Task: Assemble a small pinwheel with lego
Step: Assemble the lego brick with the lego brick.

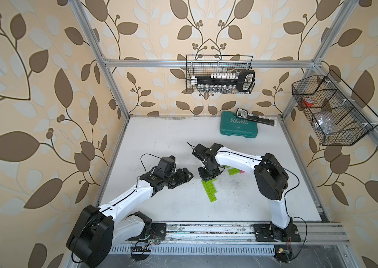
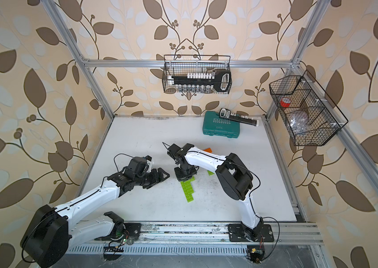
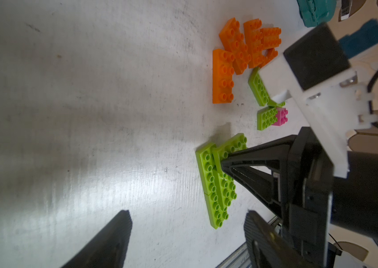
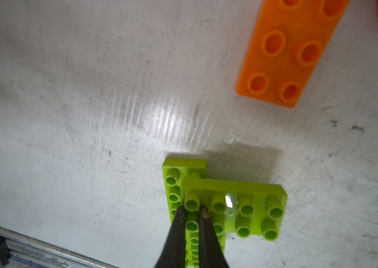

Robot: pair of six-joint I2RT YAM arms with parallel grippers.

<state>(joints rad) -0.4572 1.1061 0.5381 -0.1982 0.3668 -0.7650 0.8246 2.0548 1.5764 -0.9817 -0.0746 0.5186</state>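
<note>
Lime-green lego stack point(image 1: 210, 189), part-built, on the table point(image 1: 160, 143).
We log the right gripper point(image 4: 193, 210) pinched shut, tips on the crosswise top brick point(image 4: 234, 208). The stack's long axis runs toward the arm bases. The left gripper point(image 3: 188, 215) is wide, empty, just beside.

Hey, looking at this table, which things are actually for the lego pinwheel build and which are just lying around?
For the job: joined lime-green bricks; orange bricks; loose green bricks; small pink brick.

Just lying about: teal tool case; socket rail resting on it; back wire basket; side wire basket holding a red tape roll.
</note>
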